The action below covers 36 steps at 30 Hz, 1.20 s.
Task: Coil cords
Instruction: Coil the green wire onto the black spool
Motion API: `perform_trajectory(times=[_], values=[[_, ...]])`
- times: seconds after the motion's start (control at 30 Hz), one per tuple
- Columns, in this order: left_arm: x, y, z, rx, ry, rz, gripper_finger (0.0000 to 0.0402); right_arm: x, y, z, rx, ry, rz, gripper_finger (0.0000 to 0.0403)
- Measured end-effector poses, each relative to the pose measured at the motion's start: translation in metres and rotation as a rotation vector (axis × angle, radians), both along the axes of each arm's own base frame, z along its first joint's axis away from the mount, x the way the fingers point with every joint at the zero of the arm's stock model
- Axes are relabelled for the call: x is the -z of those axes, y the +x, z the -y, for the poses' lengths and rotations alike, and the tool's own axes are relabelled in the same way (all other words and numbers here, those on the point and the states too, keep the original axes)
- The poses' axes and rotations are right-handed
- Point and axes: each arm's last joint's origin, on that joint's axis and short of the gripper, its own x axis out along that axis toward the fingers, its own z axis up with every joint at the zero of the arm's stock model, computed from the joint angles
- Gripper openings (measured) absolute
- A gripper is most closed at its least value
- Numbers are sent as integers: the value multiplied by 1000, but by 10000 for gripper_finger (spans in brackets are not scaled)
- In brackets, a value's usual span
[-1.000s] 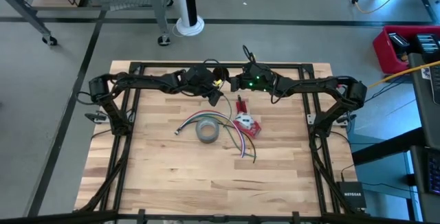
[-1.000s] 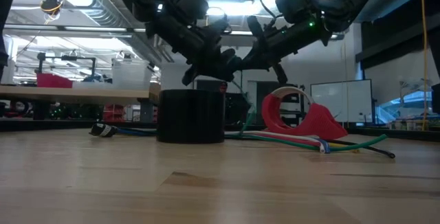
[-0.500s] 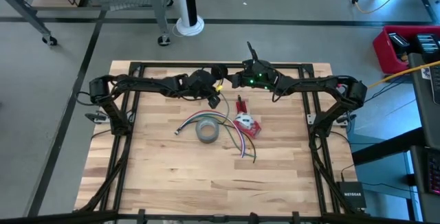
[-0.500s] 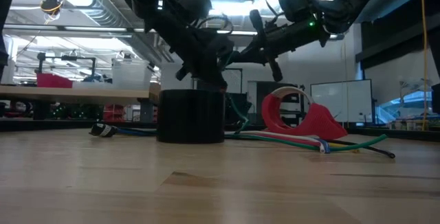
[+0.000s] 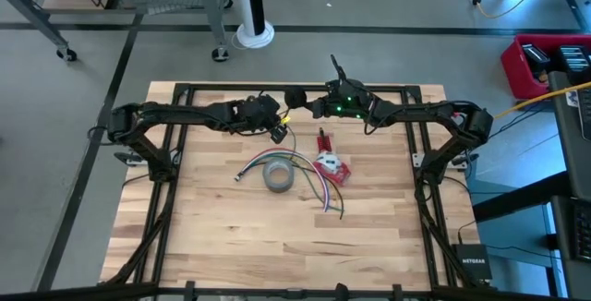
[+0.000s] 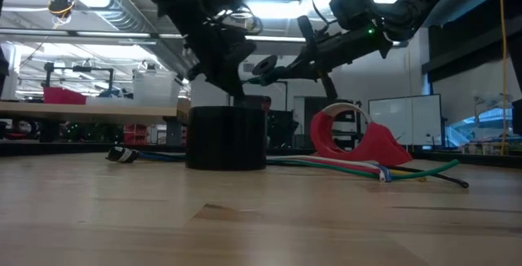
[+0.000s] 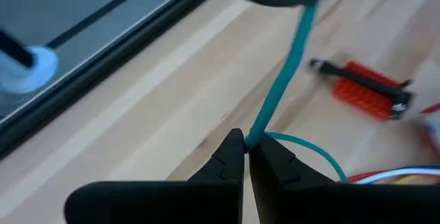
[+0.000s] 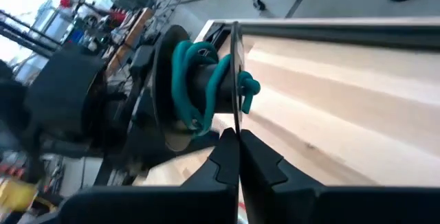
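Observation:
My right gripper point(image 5: 302, 103) is shut on a dark spool point(image 8: 199, 86) held above the table's far middle, with green cord point(image 8: 189, 80) wound on its hub. My left gripper point(image 5: 276, 134) is just left of it and nearer, shut on the same green cord point(image 7: 285, 73), which runs from its fingers up to the spool. More coloured cords point(image 5: 309, 183) lie on the table beside the grey tape roll point(image 5: 279, 175). They also show in the low view point(image 6: 351, 166). My left gripper pinches the green cord point(image 7: 256, 136) between its two fingertips, a single strand. From the fingers the cord runs straight and taut up to the spool. A slack stretch point(image 7: 313, 152) curves away below toward the table. My right gripper pinches the thin rim of one spool flange point(image 8: 236, 104) between its two fingers. The spool is lifted clear of the table, with the green cord wound several turns around its hub point(image 8: 206, 86) between the two flanges.
A red tape dispenser point(image 5: 331, 167) stands right of the tape roll. A small red-and-black piece point(image 5: 323, 140) lies just beyond it. The table's dark frame point(image 5: 185, 89) runs along its edges. Bare wood point(image 5: 277, 236) lies toward the near edge.
My left gripper has gone toward the table's left edge, still shut on the green cord, drawing it out from the spool. My right gripper has kept the spool about where it was.

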Motion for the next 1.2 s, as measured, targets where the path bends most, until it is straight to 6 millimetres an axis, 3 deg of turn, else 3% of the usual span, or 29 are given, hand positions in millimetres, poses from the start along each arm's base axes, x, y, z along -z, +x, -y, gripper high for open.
perform_trajectory(times=[0.4,0.53,0.6,0.73,0.87,1.2], values=[[10,-39,8,-84,5,52,0,0,1,-4,-112,33,11,3],[8,-60,12,-105,20,117,2,0,1,-4,-117,32,15,2],[19,-78,15,-148,15,47,3,-2,0,-3,-107,27,20,2],[28,-95,18,-205,-23,104,3,-2,0,-3,-103,28,21,2],[41,-96,22,-178,-47,158,3,-2,2,-6,-126,31,24,2],[35,-87,22,-65,-33,226,1,-2,4,-9,-130,21,35,2]])
